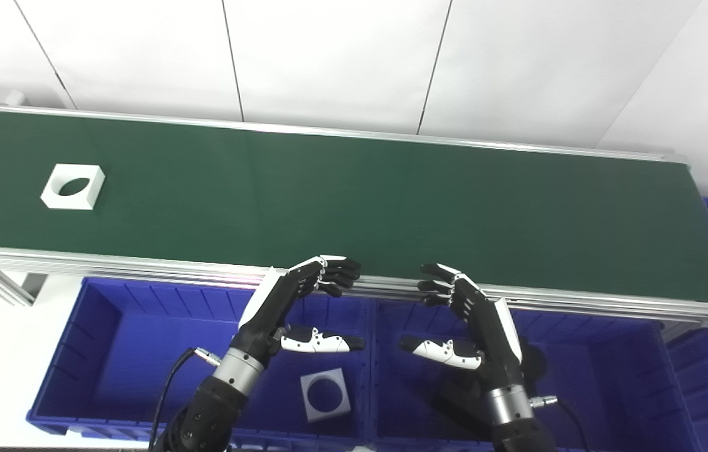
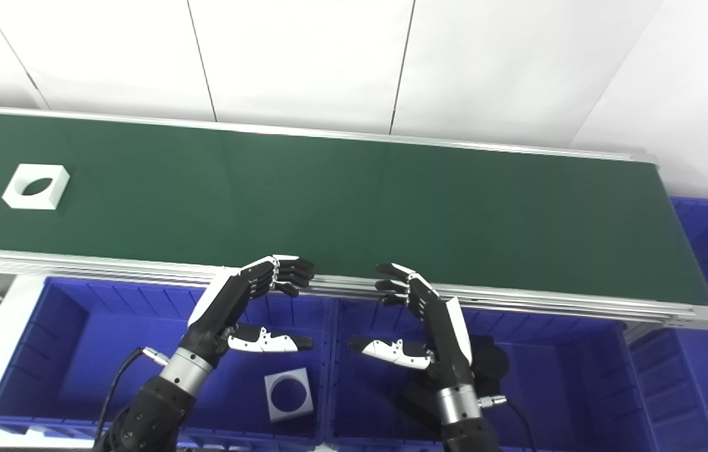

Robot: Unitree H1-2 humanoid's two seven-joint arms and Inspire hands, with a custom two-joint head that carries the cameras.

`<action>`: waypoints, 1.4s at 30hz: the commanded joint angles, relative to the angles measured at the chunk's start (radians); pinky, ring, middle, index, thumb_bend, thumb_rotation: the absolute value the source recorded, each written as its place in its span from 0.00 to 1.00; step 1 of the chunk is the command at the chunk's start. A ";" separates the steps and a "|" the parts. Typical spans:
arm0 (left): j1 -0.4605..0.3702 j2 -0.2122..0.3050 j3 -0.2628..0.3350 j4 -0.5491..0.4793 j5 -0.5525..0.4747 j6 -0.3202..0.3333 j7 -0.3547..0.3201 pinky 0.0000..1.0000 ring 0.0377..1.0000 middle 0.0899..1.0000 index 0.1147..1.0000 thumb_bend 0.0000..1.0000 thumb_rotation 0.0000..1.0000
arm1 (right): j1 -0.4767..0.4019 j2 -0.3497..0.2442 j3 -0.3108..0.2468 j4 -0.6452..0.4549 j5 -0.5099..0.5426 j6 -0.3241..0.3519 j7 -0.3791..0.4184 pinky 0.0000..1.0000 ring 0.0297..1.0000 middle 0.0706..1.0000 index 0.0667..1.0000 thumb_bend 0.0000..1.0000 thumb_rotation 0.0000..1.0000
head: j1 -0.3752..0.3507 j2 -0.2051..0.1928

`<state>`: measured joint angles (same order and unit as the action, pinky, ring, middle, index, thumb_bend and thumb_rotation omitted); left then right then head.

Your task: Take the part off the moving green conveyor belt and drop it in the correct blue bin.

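Both hands, left hand [image 1: 288,307] and right hand [image 1: 473,320], hover spread and empty over the blue bins [image 1: 108,351]; a mistimed reach could miss the white part [image 1: 73,186] far left on the conveyor belt [image 1: 391,207].

Green conveyor belt [image 1: 354,194], white holed square part [image 1: 73,186] lying far left

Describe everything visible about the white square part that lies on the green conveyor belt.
The white square block with a round hole lies flat on the green conveyor belt, near its left end. It looks like matte plastic. The belt shows through the hole. Nothing touches it except the belt; both hands are far from it.
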<state>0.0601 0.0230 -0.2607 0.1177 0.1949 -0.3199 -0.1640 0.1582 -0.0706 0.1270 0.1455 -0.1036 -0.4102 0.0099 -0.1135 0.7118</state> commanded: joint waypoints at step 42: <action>-0.016 -0.002 0.003 -0.020 -0.014 -0.037 0.008 0.62 0.67 0.68 0.67 0.72 0.00 | -0.022 0.003 0.004 0.008 0.034 -0.056 0.027 0.66 0.74 0.82 0.75 0.79 0.24 | 0.050 -0.016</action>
<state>0.0613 0.0235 -0.2581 0.1232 0.1939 -0.3212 -0.1641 0.1556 -0.0713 0.1282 0.1638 -0.0808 -0.4103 0.0282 -0.0645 0.6949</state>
